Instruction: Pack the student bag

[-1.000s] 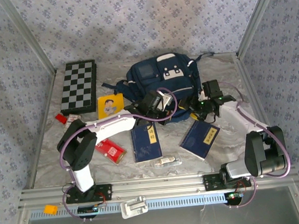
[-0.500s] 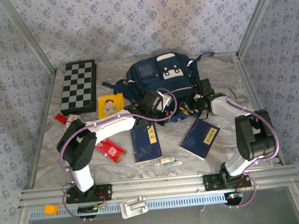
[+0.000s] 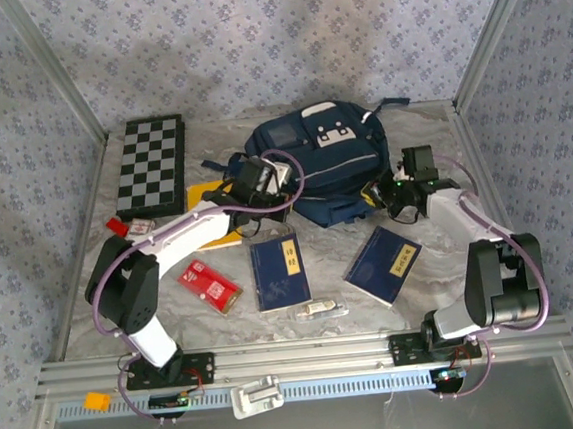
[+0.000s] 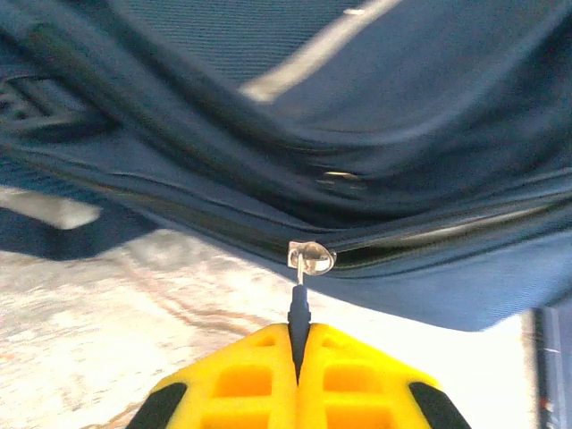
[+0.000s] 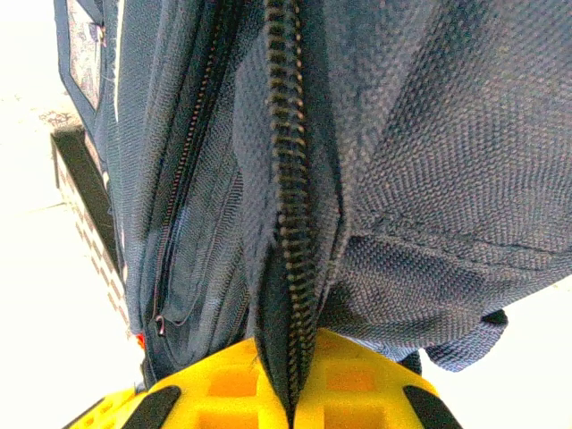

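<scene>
Pulled the left gripper over to the left since a second ago, pinched tight on the zip pull. Snapped the right gripper shut on the zip edge of the student bag, at the back of the grey table. Blue flowery walls around.

Navy student bag with white panels (a pale stripe too) at centre; black-and-grey checked board upper left; red packet lower left; dark blue book below centre.
</scene>
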`<state>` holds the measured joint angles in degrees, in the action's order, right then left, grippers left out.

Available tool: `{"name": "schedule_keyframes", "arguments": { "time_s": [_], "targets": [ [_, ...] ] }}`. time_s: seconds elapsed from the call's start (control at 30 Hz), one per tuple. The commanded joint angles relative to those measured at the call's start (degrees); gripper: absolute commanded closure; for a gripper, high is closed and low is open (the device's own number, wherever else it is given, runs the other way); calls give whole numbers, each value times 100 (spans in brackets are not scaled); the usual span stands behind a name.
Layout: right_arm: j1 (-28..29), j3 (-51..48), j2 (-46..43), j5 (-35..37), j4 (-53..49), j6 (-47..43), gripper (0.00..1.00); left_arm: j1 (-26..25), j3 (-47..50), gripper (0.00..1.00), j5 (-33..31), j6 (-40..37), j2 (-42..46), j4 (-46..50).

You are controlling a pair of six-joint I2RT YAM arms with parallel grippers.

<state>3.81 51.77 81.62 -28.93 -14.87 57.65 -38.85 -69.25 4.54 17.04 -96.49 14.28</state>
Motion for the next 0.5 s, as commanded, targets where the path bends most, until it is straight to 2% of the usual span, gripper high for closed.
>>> {"name": "schedule_keyframes", "arguments": {
  "time_s": [0.0,0.13,0.23,0.47],
  "targets": [
    [-223,-52,-396,-65,-32,2,100,416,-285,100,-833,195,-166,621],
    [-329,-191,-707,-80,-101,-14,100,696,-476,100,-1011,487,-423,578],
    [-293,-299,-788,-25,-113,4,100,976,-686,100,-699,663,-710,319],
    [409,-484,-702,485,420,323,100,1234,-1544,100,-148,670,-1392,23]
  ]
}}
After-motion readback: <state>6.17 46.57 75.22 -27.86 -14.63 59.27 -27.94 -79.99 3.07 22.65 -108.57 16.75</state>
